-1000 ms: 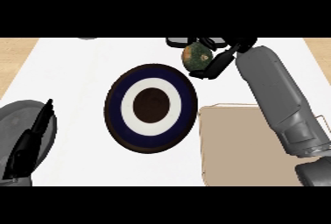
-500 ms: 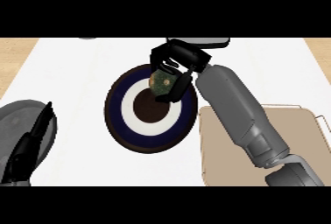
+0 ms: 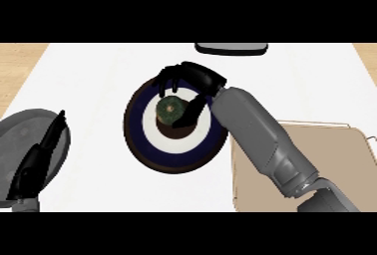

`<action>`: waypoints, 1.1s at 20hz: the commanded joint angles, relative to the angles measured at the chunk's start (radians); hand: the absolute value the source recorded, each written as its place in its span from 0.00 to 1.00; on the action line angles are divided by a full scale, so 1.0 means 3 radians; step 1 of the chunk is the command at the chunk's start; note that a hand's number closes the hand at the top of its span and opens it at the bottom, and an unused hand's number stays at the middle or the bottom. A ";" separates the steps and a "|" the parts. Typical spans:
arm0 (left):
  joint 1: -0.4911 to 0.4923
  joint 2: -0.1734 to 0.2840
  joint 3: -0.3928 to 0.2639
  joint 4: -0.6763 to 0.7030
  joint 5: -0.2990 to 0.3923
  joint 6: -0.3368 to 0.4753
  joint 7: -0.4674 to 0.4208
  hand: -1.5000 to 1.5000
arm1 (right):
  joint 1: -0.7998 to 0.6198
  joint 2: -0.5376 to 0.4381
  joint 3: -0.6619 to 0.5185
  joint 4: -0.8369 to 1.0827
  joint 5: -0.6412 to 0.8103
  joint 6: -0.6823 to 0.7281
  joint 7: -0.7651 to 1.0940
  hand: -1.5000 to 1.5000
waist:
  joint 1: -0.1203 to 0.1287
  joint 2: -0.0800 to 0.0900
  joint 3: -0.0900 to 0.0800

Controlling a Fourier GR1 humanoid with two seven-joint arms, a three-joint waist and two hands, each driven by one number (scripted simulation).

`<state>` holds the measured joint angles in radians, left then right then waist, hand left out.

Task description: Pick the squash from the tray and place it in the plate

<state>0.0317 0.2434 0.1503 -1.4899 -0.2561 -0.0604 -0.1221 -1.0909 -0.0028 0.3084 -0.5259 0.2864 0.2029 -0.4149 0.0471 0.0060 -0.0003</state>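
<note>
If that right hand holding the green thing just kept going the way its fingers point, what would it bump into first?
The right hand, curled round the squash, points down at the plate. It would probably meet the plate's dark centre first, squash leading. How high it hangs above the plate is unclear.

You see bright, even light across the white counter (image 3: 95, 74); no glare, only faint shadow under the plate (image 3: 140, 149) toward six o'clock.
</note>
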 commanded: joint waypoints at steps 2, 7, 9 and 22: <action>0.0024 -0.0012 0.0006 0.0091 -0.0024 0.0006 -0.0174 0.50 | -0.0031 0.0009 0.0390 -0.0083 -0.0619 -0.0248 0.0264 0.00 | 0.0036 0.0008 -0.0001; 0.0065 -0.0117 -0.0044 -0.0091 -0.0044 0.0073 0.0037 0.50 | 0.0005 0.0009 -0.0183 0.0071 -0.1004 -0.0221 -0.0043 0.00 | 0.0007 0.0009 0.0004; -0.0109 -0.0047 0.0009 -0.0046 -0.0038 0.0061 0.0096 0.50 | -0.0056 0.0009 -0.0396 0.0074 -0.1151 -0.0189 0.0100 0.00 | -0.0073 -0.0002 0.0003; -0.0040 0.0074 0.0112 0.0067 0.0099 -0.0127 -0.0142 0.50 | 0.0010 -0.0742 -0.1217 0.0951 -0.1633 0.0660 -0.0557 0.00 | 0.0064 0.0085 0.0007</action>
<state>0.0245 0.2388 0.1646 -1.4854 -0.2509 -0.0648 -0.1460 -1.1139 -0.1640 -0.0155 -0.2969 -0.1822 0.3256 -0.5048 0.0549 0.0239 0.0012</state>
